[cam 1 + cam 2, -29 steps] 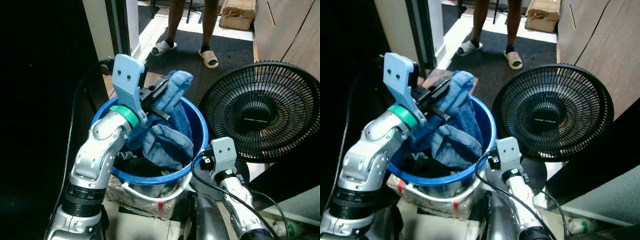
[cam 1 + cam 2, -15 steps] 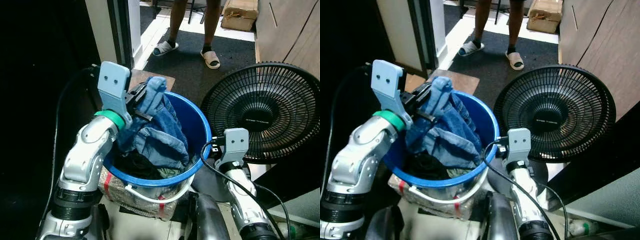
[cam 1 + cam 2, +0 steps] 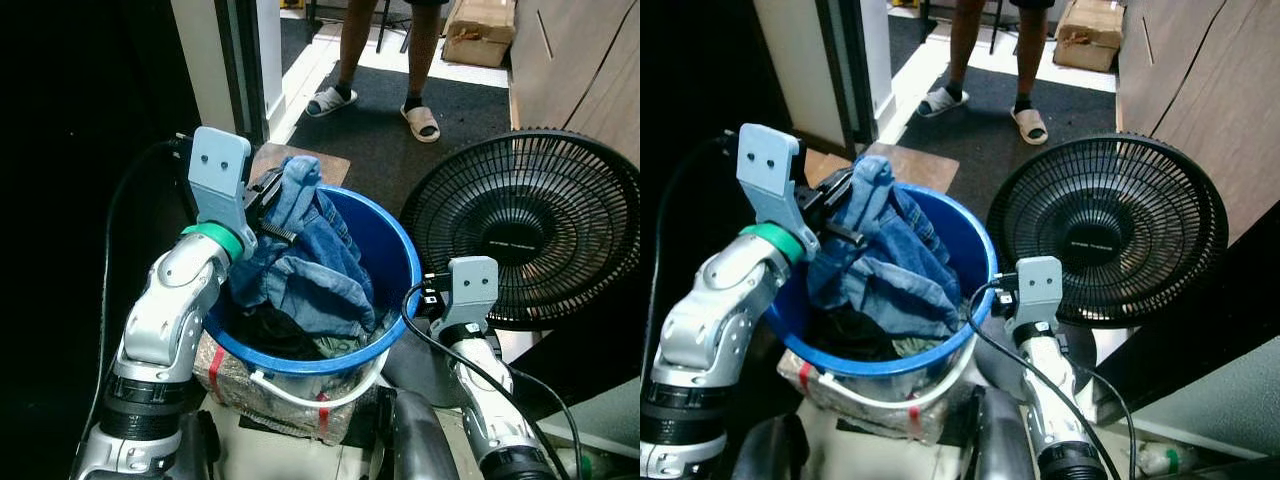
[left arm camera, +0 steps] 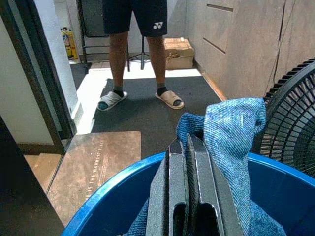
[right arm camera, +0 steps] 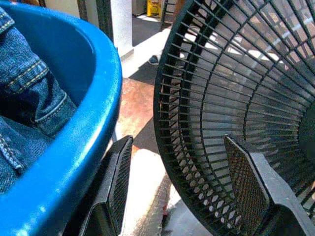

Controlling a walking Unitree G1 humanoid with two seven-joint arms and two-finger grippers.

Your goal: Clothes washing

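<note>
Crowding the blue bucket [image 3: 395, 262], a black fan [image 3: 520, 225] flanks the splayed right gripper [image 5: 179, 189] (left gripper [image 4: 188, 162] clamps jeans [image 3: 310, 270]).

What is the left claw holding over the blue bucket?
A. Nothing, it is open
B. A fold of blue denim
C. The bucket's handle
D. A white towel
B: the left claw is shut on the blue denim garment, lifting a fold of it above the blue bucket.

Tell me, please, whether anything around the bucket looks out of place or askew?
The black fan sits tilted back on the floor, tight against the blue bucket. Otherwise nothing odd: the left gripper is shut on the denim garment above the bucket, and the right gripper is open between bucket and fan.
</note>
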